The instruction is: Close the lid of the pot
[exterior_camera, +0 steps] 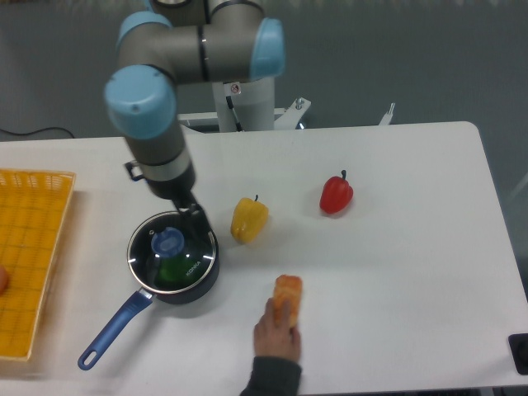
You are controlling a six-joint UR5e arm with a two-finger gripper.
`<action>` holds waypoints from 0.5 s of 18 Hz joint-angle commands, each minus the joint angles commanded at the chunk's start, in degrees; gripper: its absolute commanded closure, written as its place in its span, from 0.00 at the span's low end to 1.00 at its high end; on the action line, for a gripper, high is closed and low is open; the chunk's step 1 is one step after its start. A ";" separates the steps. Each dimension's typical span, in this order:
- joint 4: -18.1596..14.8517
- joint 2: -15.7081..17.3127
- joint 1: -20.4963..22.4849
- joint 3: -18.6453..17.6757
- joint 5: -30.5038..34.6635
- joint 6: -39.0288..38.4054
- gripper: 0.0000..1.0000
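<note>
The pot (191, 289) is a small dark saucepan at the front left of the table, its long blue handle (114, 330) pointing to the front left. The lid (195, 262), clear glass with a silver rim and a blue knob (167, 242), lies flat on the pot. A green thing shows through the glass. My gripper (190, 217) hangs over the pot's far rim, just behind and to the right of the knob. Its dark fingers are mostly hidden under the wrist, so I cannot tell whether they are open or touch the lid.
A yellow pepper (248, 219) stands just right of the pot, and a red pepper (336, 195) farther right. A person's hand (276, 330) holds a piece of bread (288, 299) at the front edge. A yellow basket (29, 264) sits at the left edge.
</note>
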 joint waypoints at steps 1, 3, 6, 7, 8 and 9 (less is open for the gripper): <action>-0.09 0.26 1.32 0.00 0.26 2.37 0.00; -0.17 0.79 5.00 -0.09 0.27 5.98 0.00; -0.35 0.71 8.97 -0.18 0.35 9.07 0.00; -0.44 0.71 10.37 -0.18 0.27 10.90 0.00; -0.44 0.71 11.34 -0.26 0.27 13.01 0.00; -0.61 0.71 12.31 -0.35 0.27 14.95 0.00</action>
